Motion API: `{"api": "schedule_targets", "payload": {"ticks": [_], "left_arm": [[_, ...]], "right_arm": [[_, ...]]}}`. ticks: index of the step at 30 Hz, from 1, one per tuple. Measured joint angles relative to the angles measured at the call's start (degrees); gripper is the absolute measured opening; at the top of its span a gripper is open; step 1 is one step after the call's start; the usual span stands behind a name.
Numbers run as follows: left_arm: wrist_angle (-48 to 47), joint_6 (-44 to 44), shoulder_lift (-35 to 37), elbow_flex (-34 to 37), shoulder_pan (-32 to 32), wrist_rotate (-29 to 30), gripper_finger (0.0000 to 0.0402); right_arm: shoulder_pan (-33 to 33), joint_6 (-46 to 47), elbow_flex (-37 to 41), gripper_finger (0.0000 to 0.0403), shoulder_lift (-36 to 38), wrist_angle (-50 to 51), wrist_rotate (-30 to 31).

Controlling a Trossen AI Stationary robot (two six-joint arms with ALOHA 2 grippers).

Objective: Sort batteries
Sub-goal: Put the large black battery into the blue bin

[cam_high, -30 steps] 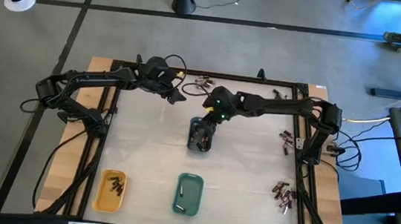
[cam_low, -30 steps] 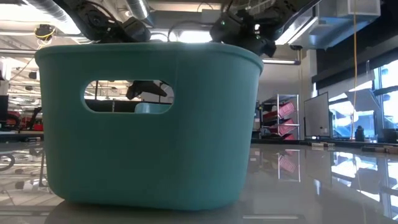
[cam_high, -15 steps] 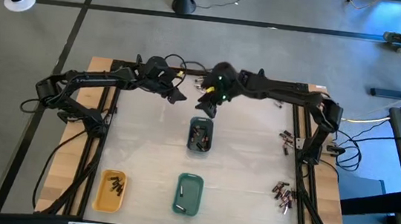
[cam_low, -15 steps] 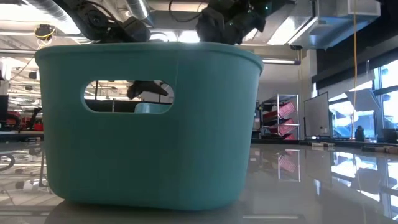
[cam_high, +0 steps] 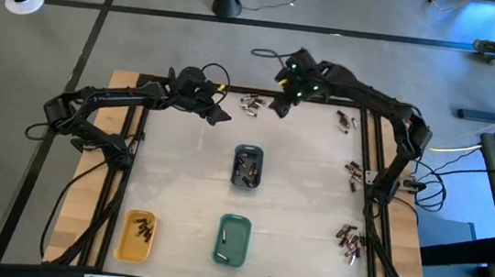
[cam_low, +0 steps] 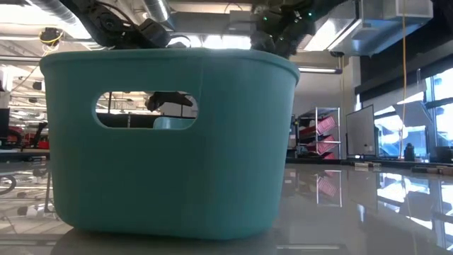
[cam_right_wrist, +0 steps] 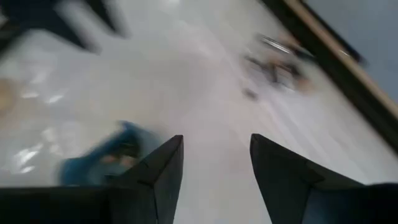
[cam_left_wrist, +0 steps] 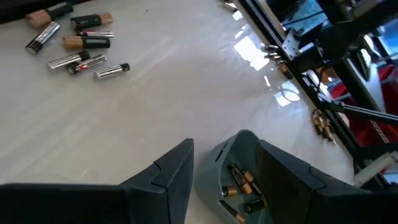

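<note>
— Batteries, the tiny dark, silvery and copper-toned cylinders: where do they lie, reckoned from the small grey-blue plastic tray [cam_high: 246, 167] mid-table?

— Some lie inside that tray [cam_left_wrist: 239, 183]. A loose cluster of batteries [cam_high: 250, 105] lies on the white tabletop [cam_high: 179, 177] beyond the tray, toward the far edge. More are scattered well off to its right, by the black frame rail [cam_high: 367, 160]. Nearer the camera side, a green oblong plastic tray [cam_high: 233, 239] holds a silvery one, and a yellow oblong plastic tray [cam_high: 137, 235] to the left holds dark ones.

— And the grippers?

— The left gripper [cam_high: 218, 115] hovers beyond the tray, to its left, beside the loose cluster; its dark fingers [cam_left_wrist: 168, 177] stand partly apart with nothing between them. The right gripper [cam_high: 278, 107] hangs beyond the tray, just right of that cluster, its fingers [cam_right_wrist: 155, 171] likewise parted and empty.
</note>
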State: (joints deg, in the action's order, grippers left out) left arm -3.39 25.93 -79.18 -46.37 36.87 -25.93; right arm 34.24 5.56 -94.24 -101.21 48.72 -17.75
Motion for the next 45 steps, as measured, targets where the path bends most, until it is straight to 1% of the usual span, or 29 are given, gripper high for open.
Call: {"api": "schedule_targets", "payload": {"ticks": [6, 7, 8, 14, 17, 20, 23, 28, 34, 40, 45], "left_arm": [[0.01, -4.0, 0.0, 0.0, 1.54, -4.82, 0.0159], [0.01, -4.67, 0.0, 0.0, 1.77, -5.45, 0.0159], [0.01, -5.6, 0.0, 0.0, 2.02, -6.2, 0.0159], [0.01, -9.91, 0.0, 0.0, 3.2, -10.23, 0.0159], [0.01, -9.85, 0.0, 0.0, 3.81, -11.26, 0.0159], [0.01, -9.88, 0.0, 0.0, 4.27, -11.39, 0.0159], [0.01, -8.3, 0.0, 0.0, 4.86, -11.1, 0.0159], [0.01, -5.47, 0.0, 0.0, 4.93, -8.5, 0.0159], [0.03, -1.65, 0.0, 0.0, 4.91, -6.41, 0.0159], [0.2, 1.4, 0.0, 0.0, 4.8, -4.16, 0.0159], [1.89, 3.98, 0.0, -0.02, 4.8, -3.81, 0.0159]], "right_arm": [[4.64, 4.58, 0.11, 0.0189, 0.55, 9.24, 15.36], [5.49, 5.01, 0.62, 0.0189, 0.55, 10.58, 16.94], [6.43, 5.52, 1.39, 0.0189, 0.55, 11.36, 18.02], [13.28, 12.27, 7.37, 0.0189, 0.5, 13.22, 19.09], [15.64, 14.58, 10.07, 0.0189, 0.48, 13.13, 22.8], [17.7, 14.42, 12.84, 0.0189, 0.49, 11.63, 26.21], [20.26, 13.49, 15.56, 0.0189, 0.5, 10.73, 25.77], [24.24, 11.99, 19.04, 0.0189, 0.46, 7.07, 26.17], [27.46, 5.93, 20.88, 0.0188, 0.46, 4.55, 26.16], [28.09, 1.27, 21.22, 0.0189, -3.29, 3.46, 25.78], [28.04, -1.35, 21.24, 0.0188, -7.32, 3.35, 25.79]]}}
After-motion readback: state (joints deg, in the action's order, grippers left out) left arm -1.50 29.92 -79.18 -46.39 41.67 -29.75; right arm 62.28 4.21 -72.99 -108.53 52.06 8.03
